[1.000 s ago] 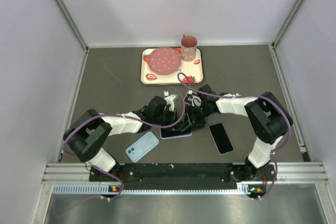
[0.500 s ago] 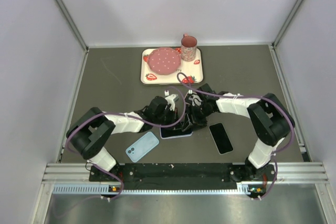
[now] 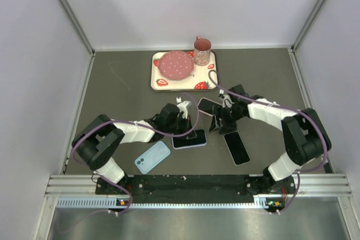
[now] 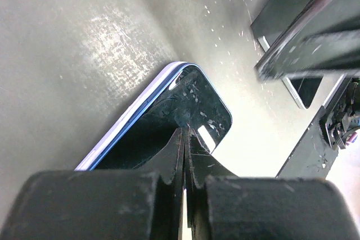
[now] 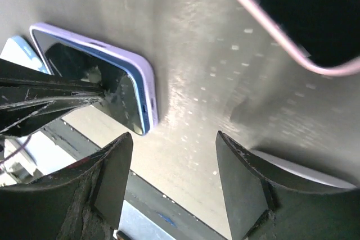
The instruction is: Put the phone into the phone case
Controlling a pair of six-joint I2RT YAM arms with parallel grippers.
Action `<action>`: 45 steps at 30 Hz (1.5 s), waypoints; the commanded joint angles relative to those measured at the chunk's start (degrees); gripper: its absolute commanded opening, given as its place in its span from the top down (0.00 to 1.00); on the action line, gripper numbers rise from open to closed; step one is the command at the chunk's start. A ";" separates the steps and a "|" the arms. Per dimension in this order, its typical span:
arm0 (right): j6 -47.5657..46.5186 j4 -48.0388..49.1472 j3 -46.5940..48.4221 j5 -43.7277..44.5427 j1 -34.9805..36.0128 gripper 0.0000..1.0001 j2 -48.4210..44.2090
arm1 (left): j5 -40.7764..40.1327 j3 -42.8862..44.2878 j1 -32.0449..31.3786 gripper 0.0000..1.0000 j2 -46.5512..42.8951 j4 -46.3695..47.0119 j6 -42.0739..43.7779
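Observation:
A dark-screened phone [image 3: 190, 139] lies flat inside a lavender phone case [image 4: 130, 115] on the table in front of the arms. My left gripper [image 3: 188, 130] is shut, and its joined tips [image 4: 185, 132] press down on the phone's screen [image 4: 194, 99]. My right gripper [image 3: 218, 123] hangs open just right of the cased phone, over bare table, with nothing between its fingers [image 5: 112, 178]. The right wrist view shows the phone's screen [image 5: 112, 91], the case's rim [image 5: 147, 91] around it, and the left gripper's tips [image 5: 62, 98] resting on it.
A light blue case [image 3: 152, 157] lies near the front left. A black phone [image 3: 237, 147] lies to the right of my right gripper. A pink-rimmed phone [image 3: 208, 105] lies behind it. At the back stands a strawberry tray [image 3: 209, 80] with a pink plate [image 3: 175, 65] and a mug [image 3: 202, 51].
My right gripper has pulled away from the cased phone to the right and opened wider, uncovering the pink-rimmed phone. The left gripper stays shut on the screen.

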 commanded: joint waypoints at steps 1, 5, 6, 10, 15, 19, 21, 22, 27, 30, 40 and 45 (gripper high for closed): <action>-1.95 -1.12 -0.73 -0.47 -3.82 0.37 -6.72 | -5.55 -3.16 -0.11 1.00 4.10 -11.50 2.76; -1.77 0.36 -1.08 -2.66 -4.26 0.37 -7.44 | -5.38 -3.24 -0.11 1.00 4.28 -11.15 2.67; -1.42 0.81 -1.61 -4.49 -4.26 0.37 -7.00 | -5.37 -3.07 -0.11 1.00 4.45 -11.41 2.85; -0.45 3.27 -3.10 -7.67 -4.26 0.37 -5.68 | -5.20 -3.07 -0.11 1.00 4.37 -11.50 2.94; 0.07 5.72 -4.86 -9.69 -4.35 0.40 -3.48 | -5.02 -2.46 -0.02 1.00 4.72 -11.68 3.11; 0.60 8.01 -5.83 -11.36 -3.91 0.48 -1.02 | -5.11 -2.45 -0.11 1.00 4.63 -11.68 3.11; 0.86 8.72 -6.27 -12.33 -3.65 0.50 -0.05 | -4.94 -2.10 -0.11 1.00 4.89 -11.68 3.29; 0.95 9.33 -6.27 -12.51 -3.21 0.50 0.21 | -5.02 -2.10 -0.11 1.00 5.07 -11.85 3.29; 1.30 11.00 -6.27 -12.77 -1.63 0.51 3.45 | -4.76 -1.67 -0.11 1.00 5.42 -11.85 3.38; 1.39 11.62 -6.44 -12.77 -0.92 0.52 5.30 | -4.85 -1.05 -0.11 1.00 5.51 -12.47 3.55; 0.86 12.32 -6.53 -9.88 0.92 0.66 9.26 | -4.14 0.62 -0.11 1.00 6.30 -13.08 4.17; 0.78 12.06 -6.45 -7.33 1.80 0.71 11.63 | -4.32 1.15 -0.11 1.00 6.21 -13.96 4.43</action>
